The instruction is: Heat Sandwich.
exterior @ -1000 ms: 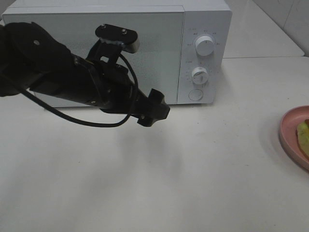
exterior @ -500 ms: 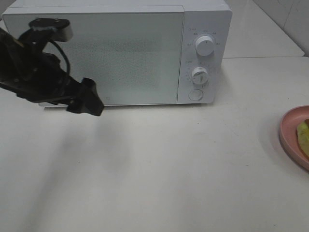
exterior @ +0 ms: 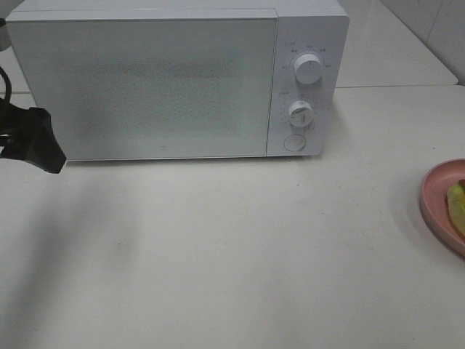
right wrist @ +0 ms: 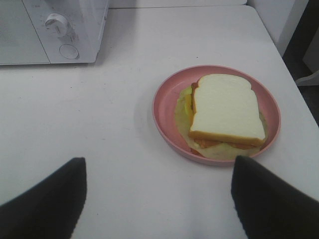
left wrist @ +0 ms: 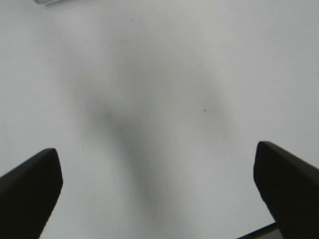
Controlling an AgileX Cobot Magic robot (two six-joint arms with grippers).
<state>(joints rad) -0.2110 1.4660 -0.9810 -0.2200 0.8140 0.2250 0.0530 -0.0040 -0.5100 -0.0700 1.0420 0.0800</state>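
The sandwich (right wrist: 227, 109), white bread over yellow-green filling, lies on a round pink plate (right wrist: 164, 107) on the white table. In the exterior view only a sliver of the sandwich (exterior: 457, 206) and part of the plate (exterior: 436, 196) show at the right edge. My right gripper (right wrist: 159, 199) hovers open on the near side of the plate, nothing between its fingers. Over bare table my left gripper (left wrist: 159, 194) is open and empty. The black end of the left arm (exterior: 36, 138) shows at the far left, by the lower left corner of the microwave (exterior: 145, 80), whose door is closed.
The microwave's two dials (exterior: 308, 69) and a round button (exterior: 294, 142) sit on its right panel, also seen in the right wrist view as the microwave (right wrist: 50, 30). The table's right edge (right wrist: 289, 79) runs close to the right of the plate.
The left arm has swung left, from in front of the microwave door to the left edge of the view. The plate and sandwich have not moved.
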